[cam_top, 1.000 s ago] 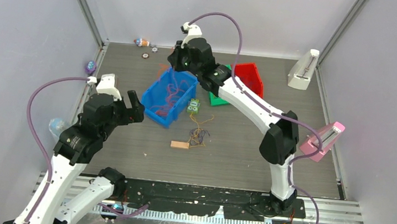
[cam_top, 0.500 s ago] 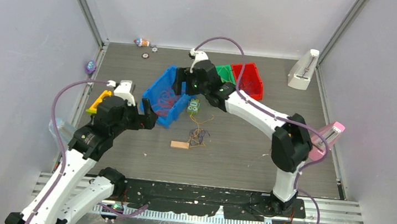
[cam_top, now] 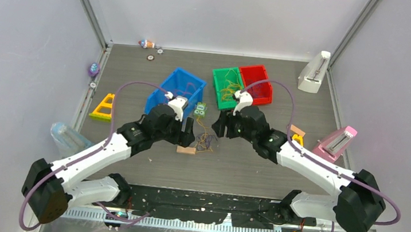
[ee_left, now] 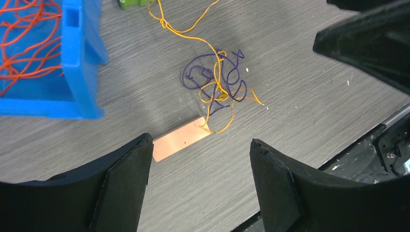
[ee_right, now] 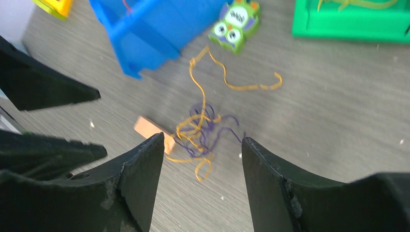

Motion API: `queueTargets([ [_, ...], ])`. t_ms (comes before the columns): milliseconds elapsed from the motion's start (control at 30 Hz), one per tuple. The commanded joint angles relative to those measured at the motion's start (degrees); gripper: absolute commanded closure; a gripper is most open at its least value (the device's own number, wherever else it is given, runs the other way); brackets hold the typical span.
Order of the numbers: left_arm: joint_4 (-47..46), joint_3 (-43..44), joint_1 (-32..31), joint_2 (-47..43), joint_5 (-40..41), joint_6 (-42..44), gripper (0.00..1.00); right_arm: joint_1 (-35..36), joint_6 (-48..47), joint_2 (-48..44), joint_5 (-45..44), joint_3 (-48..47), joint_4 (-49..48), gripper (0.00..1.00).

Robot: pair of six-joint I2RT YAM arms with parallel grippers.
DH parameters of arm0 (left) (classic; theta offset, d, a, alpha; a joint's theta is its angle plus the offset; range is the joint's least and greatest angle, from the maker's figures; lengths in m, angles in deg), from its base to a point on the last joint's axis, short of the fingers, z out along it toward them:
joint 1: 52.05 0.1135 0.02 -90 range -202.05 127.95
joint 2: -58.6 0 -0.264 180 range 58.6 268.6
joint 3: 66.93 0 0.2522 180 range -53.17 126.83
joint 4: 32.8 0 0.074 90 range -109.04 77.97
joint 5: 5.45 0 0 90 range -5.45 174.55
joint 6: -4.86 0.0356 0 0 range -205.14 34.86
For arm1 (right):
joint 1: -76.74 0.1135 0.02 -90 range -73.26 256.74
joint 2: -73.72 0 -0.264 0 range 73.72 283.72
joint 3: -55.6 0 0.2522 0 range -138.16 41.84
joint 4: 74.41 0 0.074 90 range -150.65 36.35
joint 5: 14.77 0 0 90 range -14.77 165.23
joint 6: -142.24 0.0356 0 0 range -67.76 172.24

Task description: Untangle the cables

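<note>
Between the two claws, on the desk, lies the tangle of yellow and purple cables. Both the left claw and the right claw hang over it released, jaws spread, probably so each can take one colour and draw them apart. Under the left claw's gap a tan block touches a yellow strand; fastened or not, I cannot tell. Blur softens the right wrist view; the yellow strand's far end is still in frame.

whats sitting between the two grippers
The yellow-and-purple cable tangle, lying on the table in the gap between the left gripper and the right gripper, slightly nearer the arm bases; the top view shows it.
</note>
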Motion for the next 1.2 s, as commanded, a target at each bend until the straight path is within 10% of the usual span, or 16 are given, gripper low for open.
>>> queueTargets([
  [0,-10.8,-3.1,-0.3,2.3,-2.2,2.6,0.28,-0.1,1.1,-1.9,1.2,5.3,-5.9,0.35],
  [433,-29.1,-8.7,-0.3,8.0,-5.7,5.9,0.31,1.6,4.3,12.0,6.5,6.9,-14.2,0.23],
  [600,-31.8,-9.2,-0.3,10.0,-5.7,5.9,0.34,1.8,5.2,17.9,5.0,5.0,-15.0,0.39],
  [833,-33.3,-9.0,-0.3,13.7,-8.4,6.3,0.37,1.8,6.5,16.4,3.8,7.6,-17.8,0.93],
  [1167,-31.4,-5.1,-0.3,19.3,-12.3,5.6,0.39,1.8,7.3,15.5,6.2,9.6,-20.0,0.94],
])
